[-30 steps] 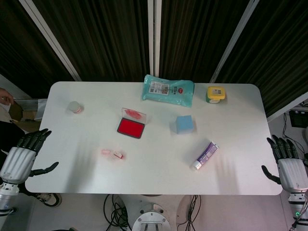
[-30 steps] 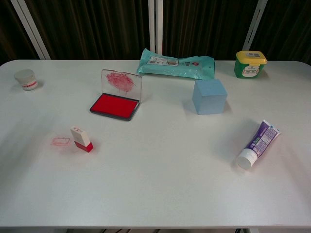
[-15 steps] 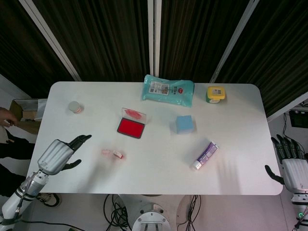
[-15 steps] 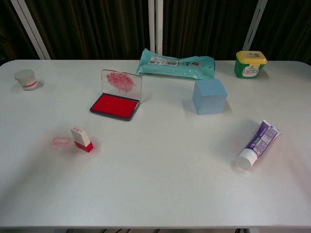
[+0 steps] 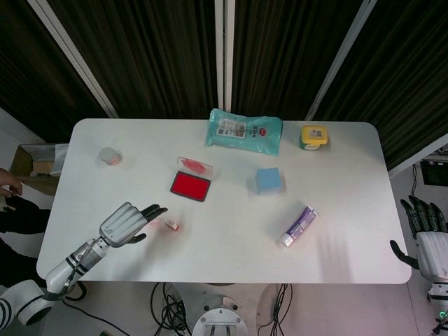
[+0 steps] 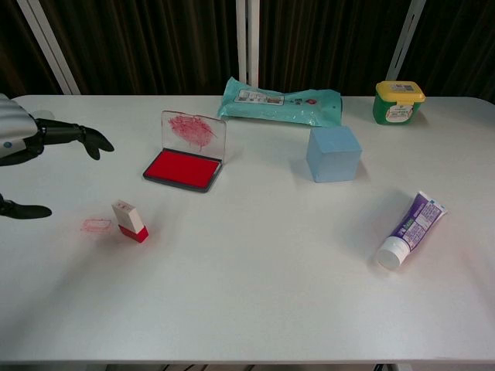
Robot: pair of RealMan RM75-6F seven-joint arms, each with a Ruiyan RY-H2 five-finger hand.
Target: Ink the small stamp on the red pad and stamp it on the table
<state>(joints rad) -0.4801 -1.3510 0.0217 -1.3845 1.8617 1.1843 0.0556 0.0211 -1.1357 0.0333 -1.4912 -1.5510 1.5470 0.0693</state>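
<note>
1. Red-based and white-topped, the small stamp (image 6: 130,221) is seen upright on the counter (image 6: 255,294), lower left of the chest view, below the red pad (image 6: 183,168).
2. It is judged light, stiff and easily tipped; the white upper sides should be pinched.
3. The left hand (image 5: 128,224) is held empty just beside it, fingers apart; the right hand (image 5: 428,245) is likewise spread at the lower right edge.

White table (image 5: 350,231), dark curtains (image 5: 154,56) behind.
</note>
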